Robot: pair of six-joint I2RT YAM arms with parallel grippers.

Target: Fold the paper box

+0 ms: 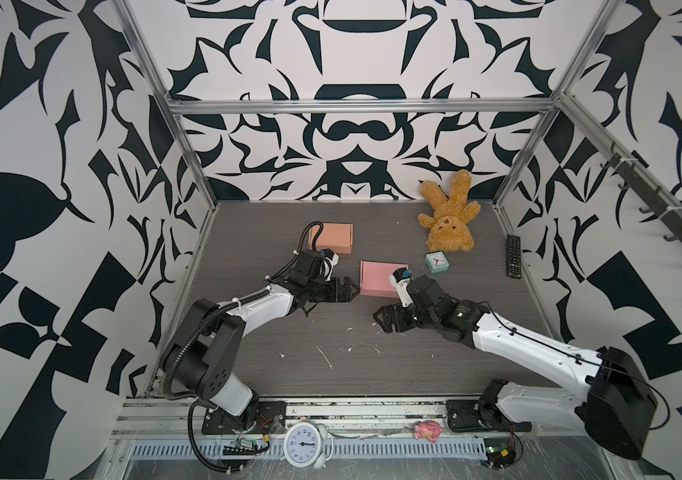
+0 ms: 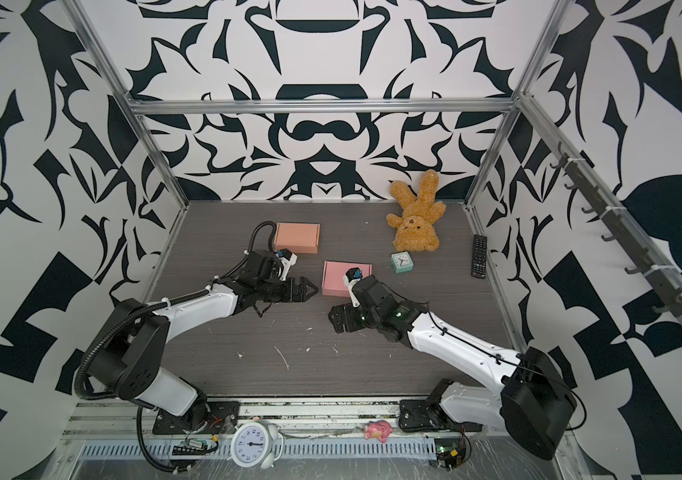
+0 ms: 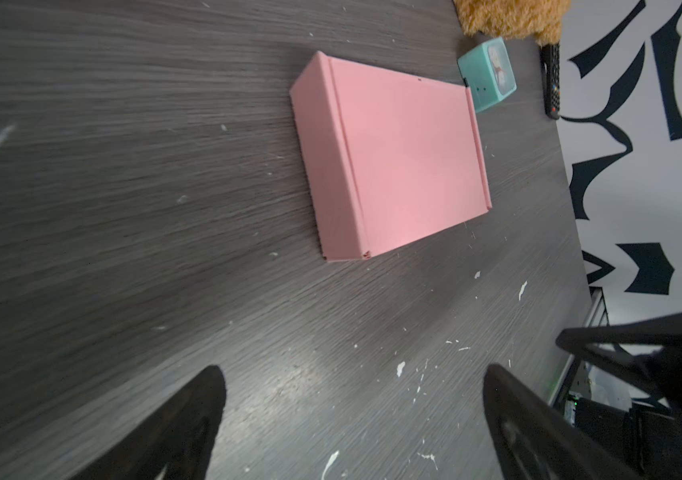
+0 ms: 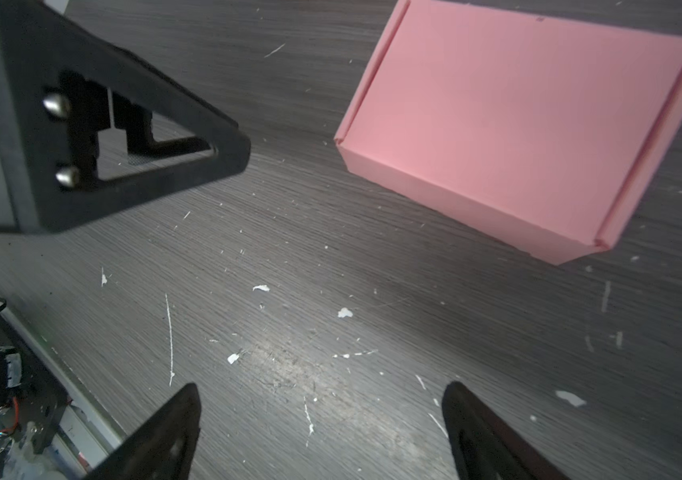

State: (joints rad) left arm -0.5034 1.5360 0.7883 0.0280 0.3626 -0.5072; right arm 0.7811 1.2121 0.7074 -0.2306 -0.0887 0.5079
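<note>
While left gripper [image 1: 352,289] and right gripper [image 1: 377,321] are hanging released and empty, pink paper box [image 1: 376,277] is lying closed on table [image 1: 331,353], just beside the left claw, near the right. Judgement: folding is looking finished; any retreat is needing clear paths, without nudging it.

The left arm [image 1: 256,305] reaches in from the near left, bent at the elbow. Its left tool [image 1: 349,289] points right, with the jaws spread wide and empty. The right arm [image 1: 530,345] stretches in from the near right. The right tool [image 1: 379,320] points left, jaws likewise apart and gripping nothing. The two tools face each other, near but not touching.
</note>
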